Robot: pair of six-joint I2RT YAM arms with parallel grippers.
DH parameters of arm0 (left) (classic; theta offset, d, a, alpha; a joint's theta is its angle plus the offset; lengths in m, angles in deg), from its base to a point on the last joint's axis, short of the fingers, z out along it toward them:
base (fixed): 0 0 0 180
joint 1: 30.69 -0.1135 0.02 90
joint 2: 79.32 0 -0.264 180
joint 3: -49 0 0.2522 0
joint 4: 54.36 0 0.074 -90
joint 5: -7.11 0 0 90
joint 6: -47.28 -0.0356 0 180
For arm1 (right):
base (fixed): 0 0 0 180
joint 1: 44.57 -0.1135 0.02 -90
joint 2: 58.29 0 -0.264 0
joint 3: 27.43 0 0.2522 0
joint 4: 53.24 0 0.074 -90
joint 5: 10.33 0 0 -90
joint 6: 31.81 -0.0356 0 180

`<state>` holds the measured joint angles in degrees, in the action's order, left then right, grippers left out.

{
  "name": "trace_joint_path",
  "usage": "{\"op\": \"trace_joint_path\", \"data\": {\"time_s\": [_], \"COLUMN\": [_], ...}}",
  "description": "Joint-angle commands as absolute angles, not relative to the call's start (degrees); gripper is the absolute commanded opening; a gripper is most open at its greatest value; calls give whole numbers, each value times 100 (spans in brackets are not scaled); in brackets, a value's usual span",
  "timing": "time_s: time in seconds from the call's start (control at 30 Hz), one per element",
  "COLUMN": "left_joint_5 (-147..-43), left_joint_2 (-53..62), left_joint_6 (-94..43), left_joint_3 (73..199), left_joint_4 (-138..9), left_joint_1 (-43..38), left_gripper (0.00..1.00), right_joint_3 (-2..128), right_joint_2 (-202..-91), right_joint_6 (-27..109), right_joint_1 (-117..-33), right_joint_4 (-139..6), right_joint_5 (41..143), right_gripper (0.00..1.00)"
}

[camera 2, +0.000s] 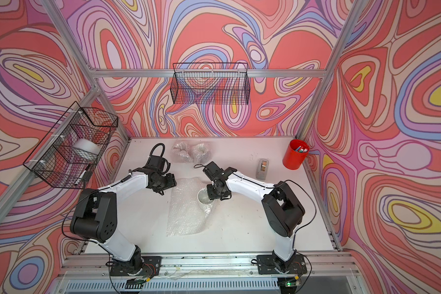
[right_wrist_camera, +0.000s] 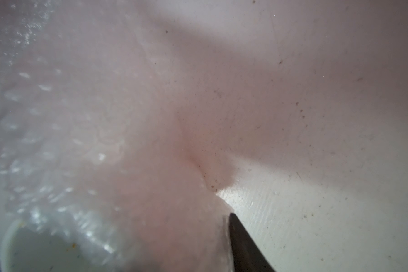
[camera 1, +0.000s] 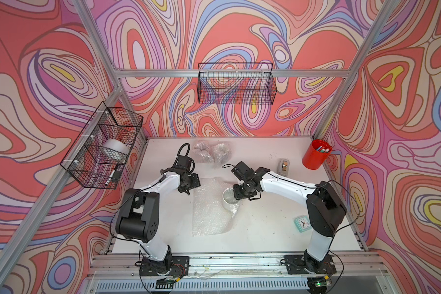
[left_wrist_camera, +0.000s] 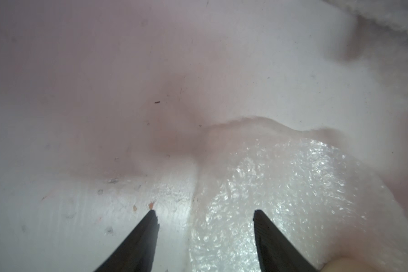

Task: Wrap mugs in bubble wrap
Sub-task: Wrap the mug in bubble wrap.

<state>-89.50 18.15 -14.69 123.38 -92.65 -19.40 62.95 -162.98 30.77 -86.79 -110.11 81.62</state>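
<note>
A white mug [camera 1: 227, 197] [camera 2: 203, 197] stands upright at the right edge of a flat bubble wrap sheet [camera 1: 209, 211] [camera 2: 186, 213] in mid-table. My right gripper [camera 1: 239, 196] hangs over the mug's right rim. In the right wrist view a raised fold of the wrap [right_wrist_camera: 151, 212] presses against the one visible finger [right_wrist_camera: 243, 242] and hides the other, with the mug [right_wrist_camera: 33, 247] beside it. My left gripper [camera 1: 189, 189] [left_wrist_camera: 205, 212] is open low over the sheet's far left corner [left_wrist_camera: 280, 188], holding nothing. One of its fingers is above bare table, the other above wrap.
Two bubble-wrapped bundles [camera 1: 201, 151] [camera 1: 222, 152] lie at the back of the table. A red pen cup [camera 1: 316, 154] and a tape dispenser [camera 1: 284, 166] stand at back right. A small clock [camera 1: 303, 224] lies by the right arm. Wire baskets [camera 1: 105, 145] [camera 1: 236, 84] hang on the walls.
</note>
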Motion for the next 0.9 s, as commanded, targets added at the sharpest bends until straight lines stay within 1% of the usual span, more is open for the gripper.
{"op": "trace_joint_path", "data": {"time_s": [0.0, 0.03, 0.2, 0.5, 0.6, 0.7, 0.77, 0.87], "left_joint_5": [-9057, -9055, -9085, -9322, -9397, -9401, -9436, -9608], "left_joint_2": [2208, 2293, 2548, 2880, 2990, 3062, 3039, 2977], "left_joint_6": [-1911, -1940, -2008, -1934, -1953, -1954, -1939, -1919], "left_joint_3": [12638, 12691, 12829, 12611, 12633, 12727, 12737, 12775], "left_joint_4": [-9626, -9611, -9604, -9291, -9246, -9324, -9301, -9261], "left_joint_1": [-1971, -1970, -1973, -1970, -1970, -1971, -1970, -1972], "left_gripper": [64, 63, 53, 50, 47, 39, 29, 19], "right_joint_3": [6394, 6410, 6451, 6371, 6344, 6341, 6367, 6440], "right_joint_2": [-16417, -16430, -16462, -16366, -16342, -16341, -16349, -16388], "right_joint_6": [3121, 3121, 3111, 3047, 2996, 2981, 2995, 3007], "right_joint_1": [-8701, -8702, -8711, -8711, -8711, -8720, -8719, -8723], "right_joint_4": [-11138, -11161, -11190, -11216, -11170, -11174, -11200, -11278], "right_joint_5": [7968, 7967, 8010, 7964, 8008, 8055, 8030, 7980], "right_gripper": [45, 45, 45, 45, 45, 45, 45, 45]}}
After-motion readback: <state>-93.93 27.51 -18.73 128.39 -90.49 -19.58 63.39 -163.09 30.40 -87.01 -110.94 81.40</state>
